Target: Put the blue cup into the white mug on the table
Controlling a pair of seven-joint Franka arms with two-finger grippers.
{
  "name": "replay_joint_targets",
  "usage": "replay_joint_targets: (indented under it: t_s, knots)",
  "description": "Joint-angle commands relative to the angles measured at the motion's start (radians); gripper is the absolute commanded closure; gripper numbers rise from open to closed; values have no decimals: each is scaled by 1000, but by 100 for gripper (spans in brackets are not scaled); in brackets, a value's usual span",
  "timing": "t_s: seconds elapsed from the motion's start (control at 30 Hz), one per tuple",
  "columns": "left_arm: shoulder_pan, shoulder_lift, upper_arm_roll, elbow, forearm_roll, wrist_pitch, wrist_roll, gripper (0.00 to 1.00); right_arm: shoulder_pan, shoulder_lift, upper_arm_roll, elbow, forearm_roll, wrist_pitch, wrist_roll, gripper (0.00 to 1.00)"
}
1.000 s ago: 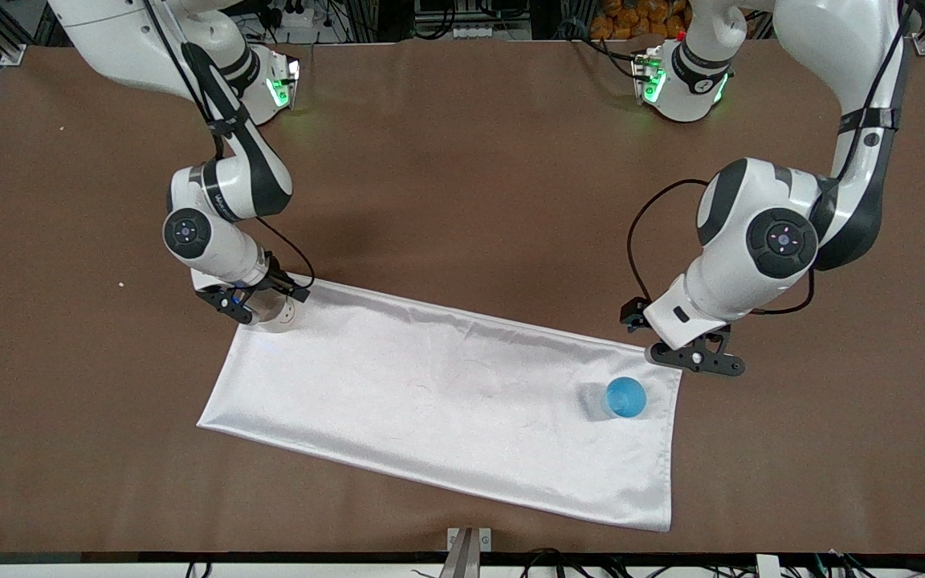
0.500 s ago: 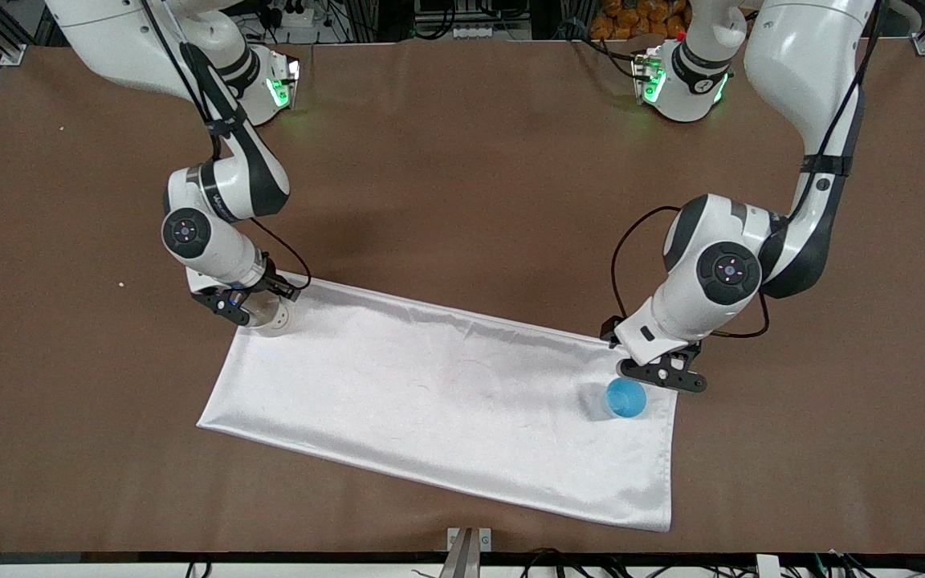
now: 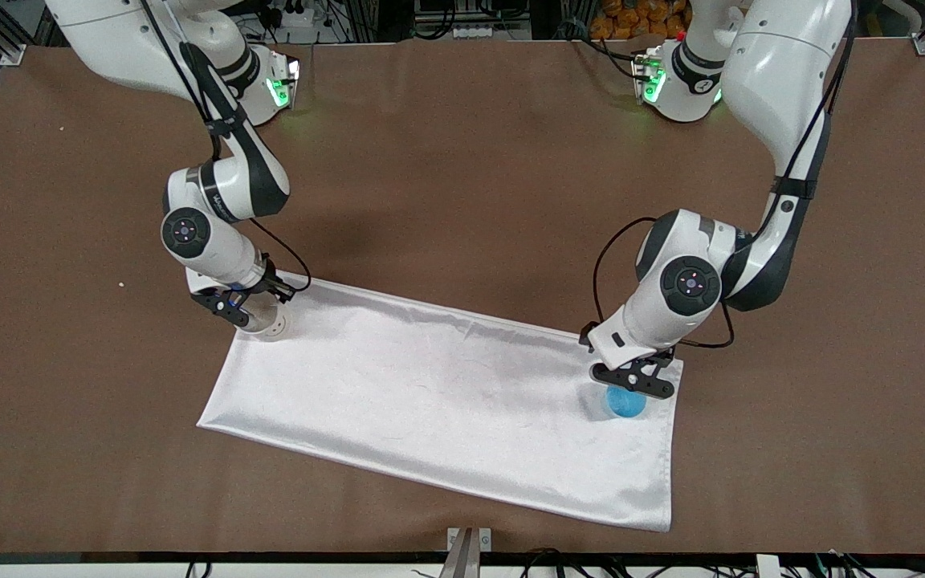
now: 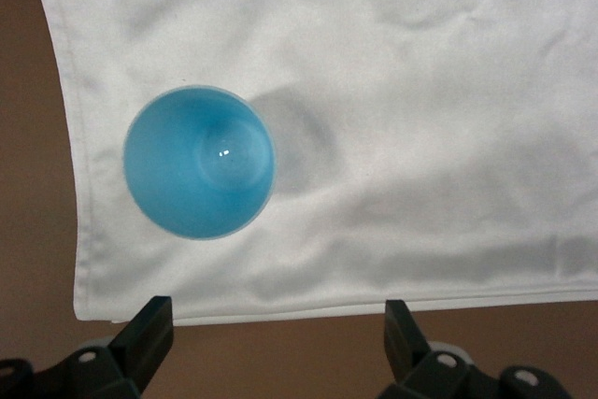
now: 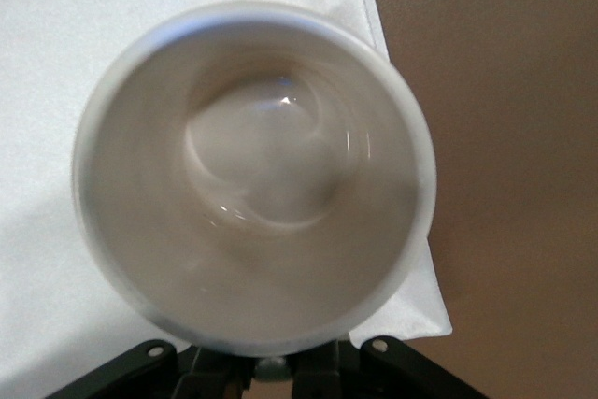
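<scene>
Jaws of the left gripper (image 3: 633, 384) are hanging spread over the blue cup (image 3: 625, 403); right gripper (image 3: 236, 309) jaws are pinching the white mug (image 3: 271, 321); descending comes next.

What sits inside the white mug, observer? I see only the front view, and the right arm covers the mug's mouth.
Observer: Nothing. The right wrist view shows the white mug empty.
Operator: Is the right pincer gripping it?
Observer: Yes, it is shut on the mug's wall.
Operator: And the blue cup?
Observer: The left pincer hangs open over the white cloth beside it, neither finger touching the cup.
</scene>
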Motion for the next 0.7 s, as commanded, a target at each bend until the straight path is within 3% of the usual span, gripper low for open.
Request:
replay_joint_targets:
  t_s: [0.0, 0.23, 0.53, 0.67]
  knots:
    - [-7, 32, 2, 41, 23, 3, 16, 0, 3, -15, 17, 18, -11, -19, 59, 100]
    - [-10, 60, 2, 58, 24, 52, 65, 0, 10, -31, 106, 43, -11, -20, 193, 100]
    - [-9, 87, 2, 84, 23, 81, 159, 0, 30, -54, 287, 49, -18, -16, 233, 100]
    - [-10, 104, 5, 90, 24, 101, 172, 0, 60, -51, 319, 60, -18, -16, 233, 100]
